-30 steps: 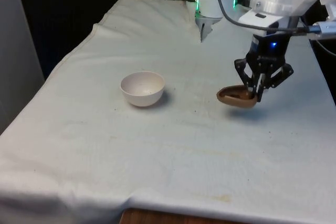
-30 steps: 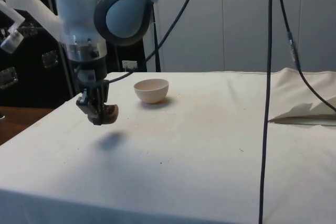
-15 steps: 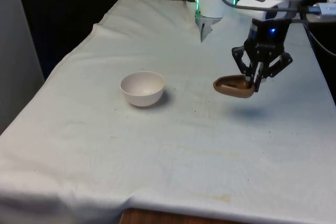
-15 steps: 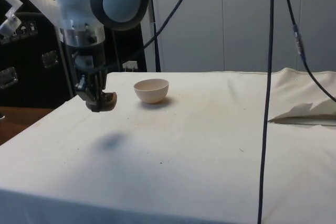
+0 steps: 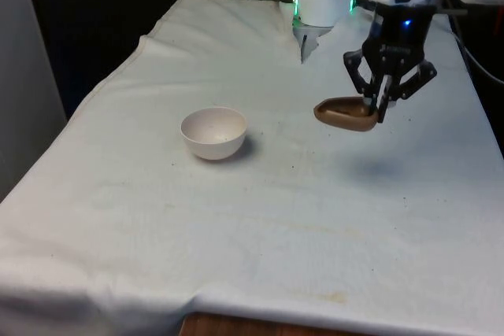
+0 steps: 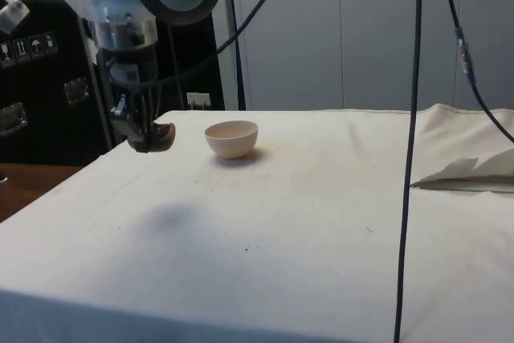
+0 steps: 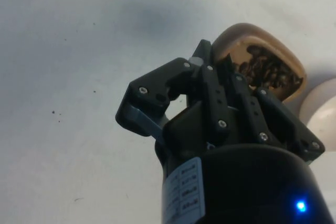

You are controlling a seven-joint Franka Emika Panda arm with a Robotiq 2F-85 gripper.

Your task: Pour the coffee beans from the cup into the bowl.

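We see the gripper (image 5: 379,100) pinching the rim of the brown cup (image 5: 343,114), holding it up in the air above the counter (image 5: 260,218). The cup's shadow falls on the cloth below it, so no contact w/ the counter. In the front view the cup hangs toward that view's right, approx. level, mouth up.

The wrist view shows the cup (image 7: 261,61) w/ dark coffee beans (image 7: 268,70) inside, and the fingers (image 7: 210,85) pressed onto its edge.

The bowl (image 5: 213,132) sits upright on the counter, pale pinkish-white, on the front view's left of the cup and well apart from it. In the side view the gripper (image 6: 144,136) and cup (image 6: 158,136) hang near the bowl (image 6: 232,138), w/ a clear gap between them, cup slightly higher than the bowl's rim. Nothing lies in the bowl; its inside looks plain in the front view.

A few dark specks dot the cloth near the bowl.
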